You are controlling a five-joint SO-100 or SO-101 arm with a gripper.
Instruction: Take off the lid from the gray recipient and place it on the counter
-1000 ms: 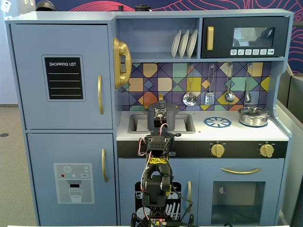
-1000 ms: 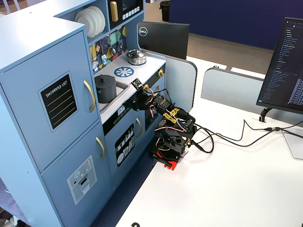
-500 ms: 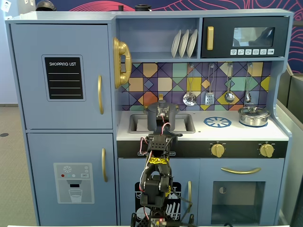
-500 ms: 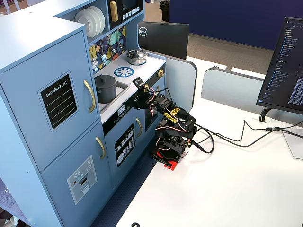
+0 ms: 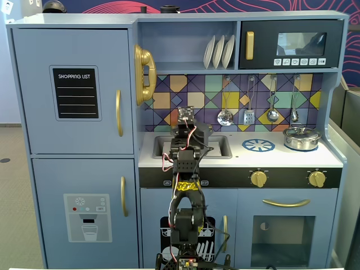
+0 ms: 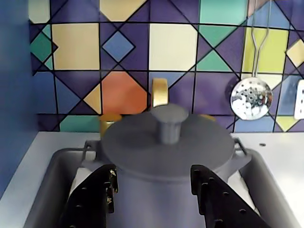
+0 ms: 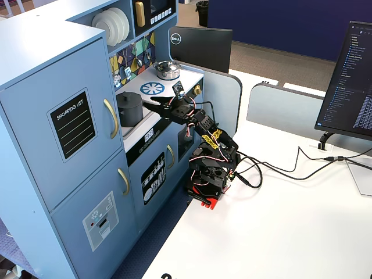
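The gray recipient (image 6: 156, 199) stands in the sink recess of the counter (image 6: 285, 152), with the gray lid (image 6: 199, 142) resting on top, knob upright. My gripper (image 6: 153, 173) is open. Its two black fingers (image 6: 95, 199) straddle the pot's body just below the lid's rim; I cannot tell whether they touch it. In a fixed view from the side, the pot (image 7: 129, 108) sits at the counter's left end and the gripper (image 7: 150, 106) reaches it from the front. In the front fixed view the arm (image 5: 185, 152) hides most of the pot.
A shiny silver pot (image 5: 302, 138) stands at the counter's right end, next to the printed blue burner ring (image 5: 258, 145). Utensils hang on the tiled back wall (image 6: 251, 97). The blue fridge wall (image 6: 14, 95) rises just left of the sink.
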